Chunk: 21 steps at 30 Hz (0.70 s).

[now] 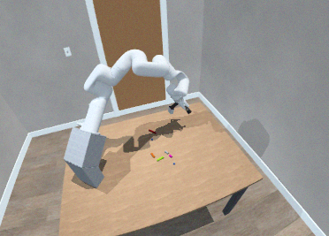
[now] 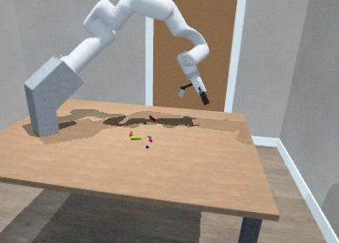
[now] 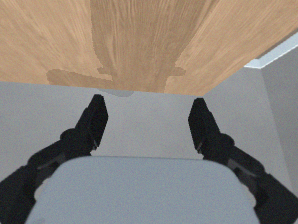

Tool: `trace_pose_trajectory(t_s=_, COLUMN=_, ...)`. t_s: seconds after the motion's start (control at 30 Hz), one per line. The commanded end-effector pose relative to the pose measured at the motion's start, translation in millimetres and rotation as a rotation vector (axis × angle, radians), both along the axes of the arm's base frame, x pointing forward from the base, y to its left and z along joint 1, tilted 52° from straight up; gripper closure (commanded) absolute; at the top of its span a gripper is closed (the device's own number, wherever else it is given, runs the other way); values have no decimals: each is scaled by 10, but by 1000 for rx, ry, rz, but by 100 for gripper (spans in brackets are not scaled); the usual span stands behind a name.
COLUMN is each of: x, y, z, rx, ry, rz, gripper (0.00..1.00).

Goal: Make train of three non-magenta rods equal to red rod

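Red rod (image 1: 152, 132) (image 2: 152, 118), wood-grained tan table (image 1: 133, 201) (image 2: 191, 170) (image 3: 45, 45)

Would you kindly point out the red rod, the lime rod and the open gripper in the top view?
Red rod (image 1: 152, 132) (image 2: 152, 118): top and exterior views, middle of its side.
Lime rod (image 1: 160, 158) (image 2: 136, 138): top and exterior views, its middle.
Gripper (image 1: 179, 110) (image 2: 193, 98) (image 3: 148, 107): all three views, midway between its fingertips.
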<state>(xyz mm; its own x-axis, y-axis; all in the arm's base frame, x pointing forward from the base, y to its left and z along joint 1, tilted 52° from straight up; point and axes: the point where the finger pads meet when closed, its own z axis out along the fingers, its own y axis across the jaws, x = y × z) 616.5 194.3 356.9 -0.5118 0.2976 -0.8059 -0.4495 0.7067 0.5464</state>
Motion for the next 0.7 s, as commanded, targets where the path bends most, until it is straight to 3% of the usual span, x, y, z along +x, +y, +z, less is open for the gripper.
trace_pose_trajectory(t_s=0.0, x=14, y=-25, z=2, rx=0, ry=0, rz=-4, gripper=0)
trace_pose_trajectory(t_s=0.03, x=62, y=-228, z=-336, rx=-11, ry=35, rz=9, gripper=0)
trace_pose_trajectory(t_s=0.13, x=70, y=-286, z=-438, rx=-15, ry=46, rz=13, gripper=0)
trace_pose_trajectory(t_s=0.2, x=77, y=-416, z=-675, rx=-24, ry=73, rz=23, gripper=0)
trace_pose_trajectory(t_s=0.5, x=77, y=-416, z=-675, rx=-24, ry=73, rz=23, gripper=0)
trace_pose_trajectory(t_s=0.53, x=63, y=-589, z=-1009, rx=-39, ry=113, rz=39, gripper=0)
trace_pose_trajectory(t_s=0.67, x=35, y=-711, z=-1257, rx=-50, ry=144, rz=51, gripper=0)
